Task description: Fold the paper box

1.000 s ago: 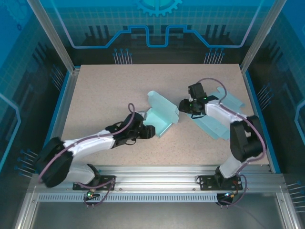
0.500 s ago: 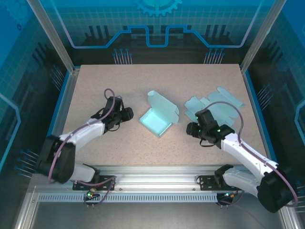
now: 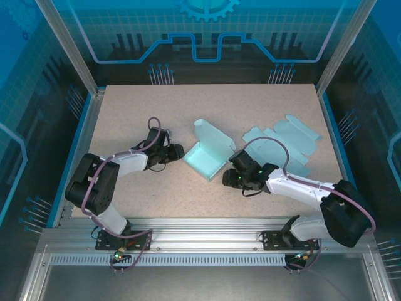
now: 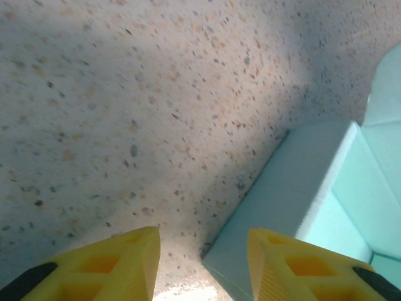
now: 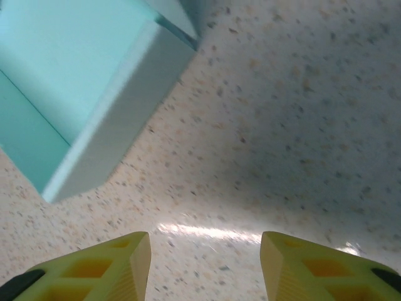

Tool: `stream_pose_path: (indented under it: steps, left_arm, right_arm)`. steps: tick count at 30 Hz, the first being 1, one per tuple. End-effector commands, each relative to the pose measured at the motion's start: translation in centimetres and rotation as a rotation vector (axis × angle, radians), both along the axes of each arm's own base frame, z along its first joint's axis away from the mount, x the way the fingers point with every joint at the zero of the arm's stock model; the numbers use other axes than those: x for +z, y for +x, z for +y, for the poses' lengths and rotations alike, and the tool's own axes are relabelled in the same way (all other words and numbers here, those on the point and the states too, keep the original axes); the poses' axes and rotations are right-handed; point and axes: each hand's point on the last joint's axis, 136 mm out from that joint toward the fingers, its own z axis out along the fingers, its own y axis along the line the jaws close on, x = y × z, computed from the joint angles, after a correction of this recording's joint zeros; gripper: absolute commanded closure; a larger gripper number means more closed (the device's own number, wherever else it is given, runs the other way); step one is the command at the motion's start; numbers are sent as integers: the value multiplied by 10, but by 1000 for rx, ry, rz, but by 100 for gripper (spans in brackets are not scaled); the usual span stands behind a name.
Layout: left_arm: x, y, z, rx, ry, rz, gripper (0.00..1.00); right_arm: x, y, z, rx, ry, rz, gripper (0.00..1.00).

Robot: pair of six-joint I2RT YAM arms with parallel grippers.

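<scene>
The teal paper box (image 3: 205,158) lies partly folded at mid-table, its walls up and its lid flap (image 3: 212,133) standing at the back. My left gripper (image 3: 177,152) sits low at the box's left corner. In the left wrist view that corner of the box (image 4: 326,175) reaches in between the open yellow fingers of the left gripper (image 4: 203,241). My right gripper (image 3: 230,178) is at the box's near right side. The right gripper (image 5: 205,244) is open over bare table, with the box (image 5: 81,81) ahead to its left and apart from it.
Several flat teal box blanks (image 3: 285,141) lie spread at the right of the speckled table (image 3: 138,113). Metal frame posts and a rail border the table's edges.
The left gripper has moved left to the box's left corner and its jaws have narrowed. The right gripper has moved toward the near edge, to the box's near right side.
</scene>
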Motion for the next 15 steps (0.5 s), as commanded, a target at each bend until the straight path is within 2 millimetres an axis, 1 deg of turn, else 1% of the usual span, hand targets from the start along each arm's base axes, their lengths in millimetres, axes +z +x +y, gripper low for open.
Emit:
stream_pose_path:
  steps: [1,4,6,10,13,15]
  left_arm:
    - [-7,-19,-20,-43,-69,31,58]
    - [-11,-36,-27,-39,-87,45,58]
    - [-11,-47,-33,-37,-110,46,59]
    - [-8,-69,-48,-63,-112,41,59]
    - [-1,-80,-66,-95,-137,12,59]
    - [7,-85,-80,-117,-178,-19,60]
  right_arm:
    - [16,21,14,29,-3,-60,49]
    - [20,32,6,24,-68,-75,49]
    - [26,40,-1,21,-96,-101,49]
    - [34,51,-18,-4,-104,-120,49]
    - [43,54,-33,-25,-102,-130,49]
    - [54,55,-42,-35,-104,-152,48]
